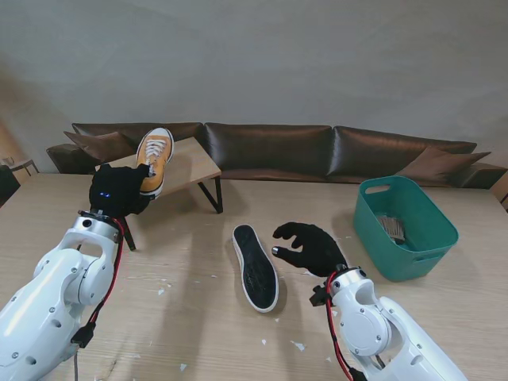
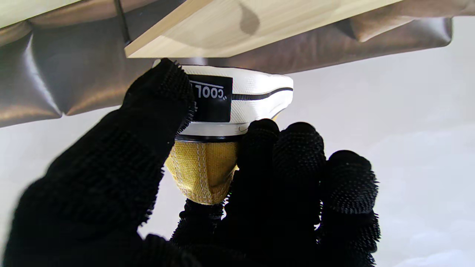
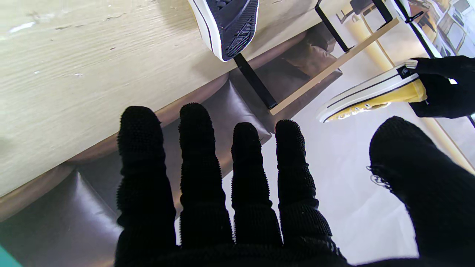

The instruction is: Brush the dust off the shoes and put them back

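Note:
My left hand (image 1: pixel 119 190), in a black bristly glove, is shut on the heel of a yellow sneaker (image 1: pixel 155 159) with white laces and a white sole. It holds the shoe over the small wooden rack (image 1: pixel 190 165). In the left wrist view the heel (image 2: pixel 222 111) is held clear of the rack's board (image 2: pixel 259 26). The second shoe (image 1: pixel 255 266) lies sole up on the table, its black tread showing, just left of my right hand (image 1: pixel 311 248). That hand is open, fingers spread, holding nothing. The right wrist view shows this sole (image 3: pixel 230 22) and the yellow sneaker (image 3: pixel 371 96).
A teal plastic basket (image 1: pixel 413 238) stands at the right with a brush (image 1: pixel 392 228) inside. White scraps (image 1: pixel 298 346) lie scattered on the wooden table. A brown leather sofa (image 1: pixel 270 151) runs along the far edge. The rack has black metal legs (image 1: pixel 216 194).

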Controlling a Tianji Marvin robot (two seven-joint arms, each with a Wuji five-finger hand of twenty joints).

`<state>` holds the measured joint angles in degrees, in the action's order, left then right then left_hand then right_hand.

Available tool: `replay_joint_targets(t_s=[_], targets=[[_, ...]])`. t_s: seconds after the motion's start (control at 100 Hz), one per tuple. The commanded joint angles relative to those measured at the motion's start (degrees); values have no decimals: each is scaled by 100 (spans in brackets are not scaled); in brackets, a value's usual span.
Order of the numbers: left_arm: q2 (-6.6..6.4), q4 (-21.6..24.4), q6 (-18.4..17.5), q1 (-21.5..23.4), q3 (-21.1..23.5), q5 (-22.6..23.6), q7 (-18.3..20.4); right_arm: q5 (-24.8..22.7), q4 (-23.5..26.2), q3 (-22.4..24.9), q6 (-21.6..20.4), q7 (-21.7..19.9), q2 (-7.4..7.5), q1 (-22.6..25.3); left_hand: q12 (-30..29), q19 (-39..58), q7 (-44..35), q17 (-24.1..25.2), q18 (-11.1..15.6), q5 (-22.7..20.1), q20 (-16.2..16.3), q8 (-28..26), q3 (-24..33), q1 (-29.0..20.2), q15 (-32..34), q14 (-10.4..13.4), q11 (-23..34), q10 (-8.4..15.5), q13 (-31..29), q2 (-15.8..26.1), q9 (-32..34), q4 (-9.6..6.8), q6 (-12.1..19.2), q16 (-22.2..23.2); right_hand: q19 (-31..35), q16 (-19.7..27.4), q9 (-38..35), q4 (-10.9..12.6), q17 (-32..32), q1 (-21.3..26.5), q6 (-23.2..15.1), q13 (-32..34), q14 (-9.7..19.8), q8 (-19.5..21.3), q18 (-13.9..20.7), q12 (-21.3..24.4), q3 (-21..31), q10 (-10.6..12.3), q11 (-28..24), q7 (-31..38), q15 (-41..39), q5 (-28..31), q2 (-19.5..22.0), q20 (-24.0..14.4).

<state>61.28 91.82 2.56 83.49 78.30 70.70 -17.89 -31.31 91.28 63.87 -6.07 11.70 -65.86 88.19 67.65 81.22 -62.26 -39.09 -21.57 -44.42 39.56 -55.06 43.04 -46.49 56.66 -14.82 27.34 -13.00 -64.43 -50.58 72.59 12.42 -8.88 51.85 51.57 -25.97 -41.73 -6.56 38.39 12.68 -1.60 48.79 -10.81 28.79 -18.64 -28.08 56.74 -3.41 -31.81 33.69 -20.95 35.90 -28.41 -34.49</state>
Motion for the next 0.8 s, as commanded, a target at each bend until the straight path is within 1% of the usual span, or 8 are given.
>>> replay_joint_targets(t_s=[0.0, 0.24, 0.4, 0.54, 0.68, 0.76, 0.79], targets=[[-20, -72, 58, -67, 67, -14, 62, 3, 115, -13, 16, -112, 2, 76, 139, 186, -1926, 53, -215, -677, 47, -991, 701, -694, 85, 133, 100, 448, -204, 500, 168, -298, -848, 69, -106, 11, 37, 126, -2010, -151, 24, -13, -32, -34, -104, 67, 19, -75, -19, 40, -24, -257, 176, -97], [-39, -499, 191, -275, 71, -12, -10, 21, 167, -5, 37, -173, 13, 110, 150, 180, -1909, 88, -220, -675, 42, -1010, 643, -732, 74, 100, 75, 413, -146, 526, 128, -289, -859, 67, -105, 11, 43, 128, -2017, -155, 37, -16, -33, -34, -101, 66, 22, -82, -27, 43, -30, -269, 191, -97], [-65, -745, 222, -486, 24, -14, 98, 41, 179, -3, 46, -205, 17, 120, 140, 153, -1857, 115, -212, -657, 29, -1004, 516, -767, 48, 71, 24, 393, -114, 576, 113, -277, -867, 55, -105, 12, 51, 130, -2020, -152, 41, -24, -42, -34, -105, 67, 25, -86, -28, 46, -31, -276, 198, -97], [-50, -960, 274, -669, -84, -147, 65, 46, 187, -4, 42, -240, 24, 125, 98, 149, -1843, 100, -186, -660, 18, -1004, 464, -764, 23, 74, -23, 413, -100, 572, 99, -252, -853, 39, -105, 13, 60, 132, -2023, -154, 46, -26, -36, -34, -99, 67, 28, -82, -31, 49, -34, -280, 214, -96], [-42, -1094, 339, -760, -182, -244, 99, 53, 190, -2, 37, -260, 28, 125, -30, 194, -1684, 132, -34, -701, -7, -882, 247, -792, -152, 42, -208, 436, -10, 534, 32, -131, -773, -67, -104, 14, 58, 134, -2026, -158, 47, -27, -38, -34, -94, 68, 28, -87, -35, 54, -37, -279, 221, -96], [-56, -1113, 374, -758, -208, -210, 197, 61, 186, -1, 39, -264, 27, 120, -116, 215, -1614, 136, 39, -713, -33, -777, 208, -728, -250, 45, -333, 423, 35, 479, -21, -128, -712, -138, -102, 14, 61, 135, -2026, -157, 48, -28, -36, -35, -96, 69, 29, -92, -34, 53, -38, -283, 227, -96], [-61, -1109, 391, -749, -209, -200, 253, 69, 185, -1, 39, -264, 26, 119, -222, 196, -1574, 177, 96, -705, -64, -703, 208, -712, -390, 49, -475, 363, 123, 445, -101, -123, -687, -220, -103, 15, 67, 135, -2029, -155, 54, -30, -37, -34, -93, 70, 30, -96, -33, 56, -38, -278, 229, -95]])
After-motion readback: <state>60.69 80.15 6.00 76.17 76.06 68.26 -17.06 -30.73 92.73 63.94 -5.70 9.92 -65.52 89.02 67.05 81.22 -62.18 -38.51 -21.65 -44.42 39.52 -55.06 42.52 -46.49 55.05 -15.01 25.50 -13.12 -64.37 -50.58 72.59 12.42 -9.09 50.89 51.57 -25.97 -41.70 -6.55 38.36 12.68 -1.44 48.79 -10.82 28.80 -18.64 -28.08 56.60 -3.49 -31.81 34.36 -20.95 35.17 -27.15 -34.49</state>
